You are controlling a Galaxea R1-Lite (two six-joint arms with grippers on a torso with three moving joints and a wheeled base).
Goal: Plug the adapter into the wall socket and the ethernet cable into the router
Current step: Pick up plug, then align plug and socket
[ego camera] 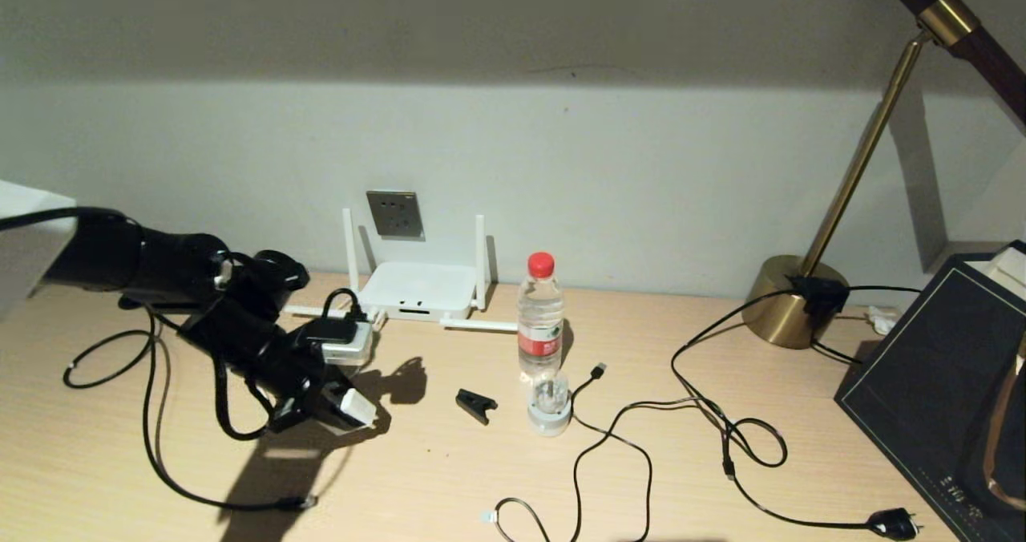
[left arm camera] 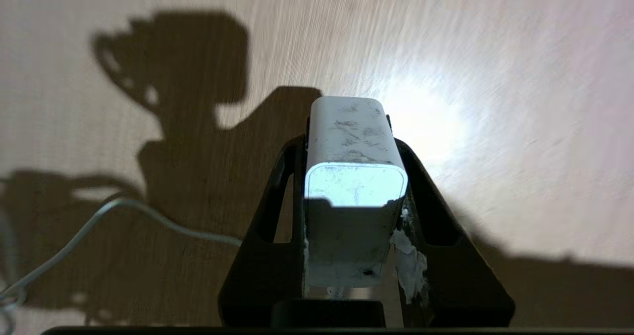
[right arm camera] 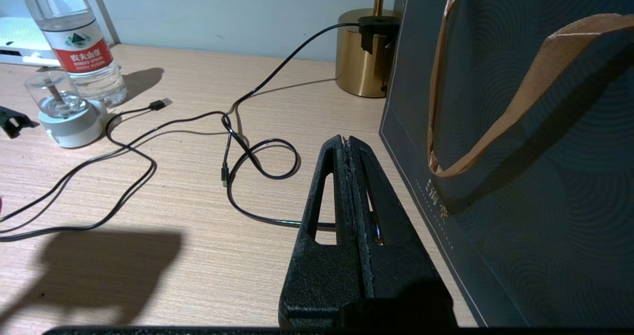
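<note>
My left gripper (ego camera: 346, 410) is shut on the white adapter (ego camera: 354, 405), holding it just above the desk at the left. In the left wrist view the boxy adapter (left arm camera: 352, 141) sits clamped between both black fingers (left arm camera: 277, 211), and its thin white cord (left arm camera: 124, 207) trails over the wood. The grey wall socket (ego camera: 394, 213) is on the wall behind the white router (ego camera: 417, 289), whose antennas stand up and lie out at its sides. The black ethernet cable (ego camera: 156, 454) loops across the left desk and its connector (ego camera: 296, 503) lies near the front edge. My right gripper (right arm camera: 349, 139) is shut and empty beside a dark bag.
A water bottle (ego camera: 539, 317), a small clear-domed device (ego camera: 550, 407) and a black clip (ego camera: 476, 405) stand mid-desk. Thin black cords (ego camera: 721, 430) run to a brass lamp base (ego camera: 793, 301) and a black plug (ego camera: 894, 522). The dark bag (ego camera: 938, 382) fills the right.
</note>
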